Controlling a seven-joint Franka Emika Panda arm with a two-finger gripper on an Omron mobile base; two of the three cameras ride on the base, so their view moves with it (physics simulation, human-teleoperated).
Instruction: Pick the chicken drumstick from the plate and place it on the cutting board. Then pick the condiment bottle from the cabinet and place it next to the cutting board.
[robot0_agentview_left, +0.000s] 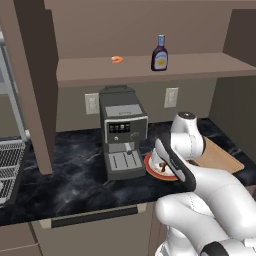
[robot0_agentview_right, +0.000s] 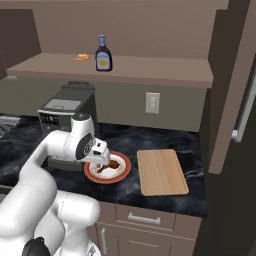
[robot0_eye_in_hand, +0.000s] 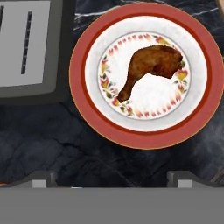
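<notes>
The chicken drumstick (robot0_eye_in_hand: 153, 63) lies on the red-rimmed plate (robot0_eye_in_hand: 87, 109), meaty end one way and thin bone end the other. My gripper (robot0_eye_in_hand: 111, 179) hovers above the plate, open, with nothing between its fingers. From the right base view, the gripper (robot0_agentview_right: 102, 161) hangs over the plate (robot0_agentview_right: 122, 172) just left of the drumstick (robot0_agentview_right: 111, 165). The tan cutting board (robot0_agentview_right: 161, 171) lies right of the plate, bare. The condiment bottle (robot0_agentview_right: 103, 54) stands upright on the cabinet (robot0_agentview_right: 150, 67) shelf. In the left base view my arm covers most of the plate (robot0_agentview_left: 151, 169); the bottle (robot0_agentview_left: 160, 53) and board (robot0_agentview_left: 220, 155) show.
A grey coffee machine (robot0_agentview_left: 121, 135) stands close to the plate's left side, its drip tray (robot0_eye_in_hand: 26, 48) near the rim. A small orange ring-shaped item (robot0_agentview_left: 116, 59) lies on the shelf left of the bottle. A tall panel (robot0_agentview_right: 230, 100) borders the board's right.
</notes>
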